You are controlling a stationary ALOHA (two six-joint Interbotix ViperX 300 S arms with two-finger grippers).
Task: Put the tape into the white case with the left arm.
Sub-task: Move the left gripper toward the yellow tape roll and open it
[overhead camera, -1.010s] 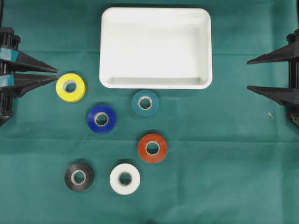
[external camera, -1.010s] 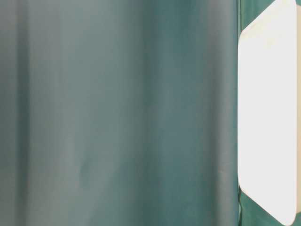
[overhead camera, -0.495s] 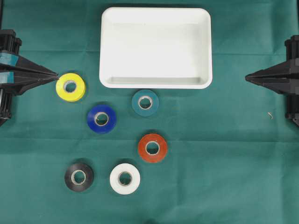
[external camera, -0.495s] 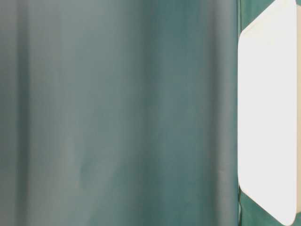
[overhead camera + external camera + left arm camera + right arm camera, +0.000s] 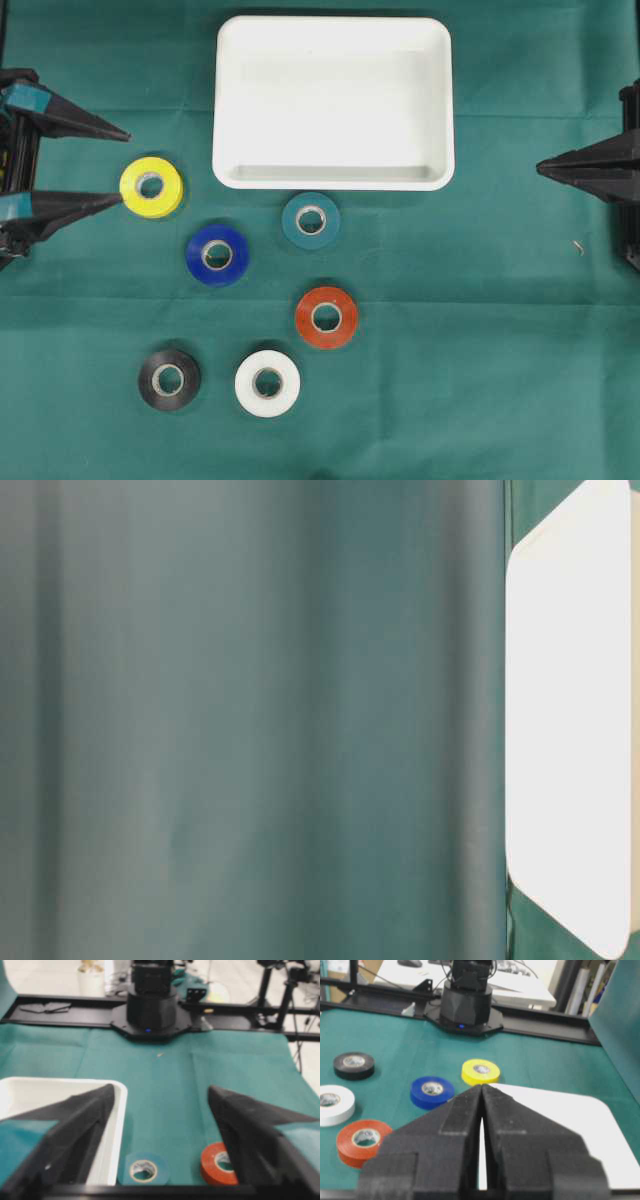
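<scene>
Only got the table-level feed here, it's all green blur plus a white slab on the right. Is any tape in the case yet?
Observer: No. Overhead shows the white case holding nothing; six rolls lie on the cloth outside it.
Operator: Left gripper state?
Observer: The left gripper is open and holds nothing, its lower prong tip at the edge of the yellow tape.
Operator: And the right one?
Observer: The right gripper is shut, parked at the right edge, away from every roll.
</scene>
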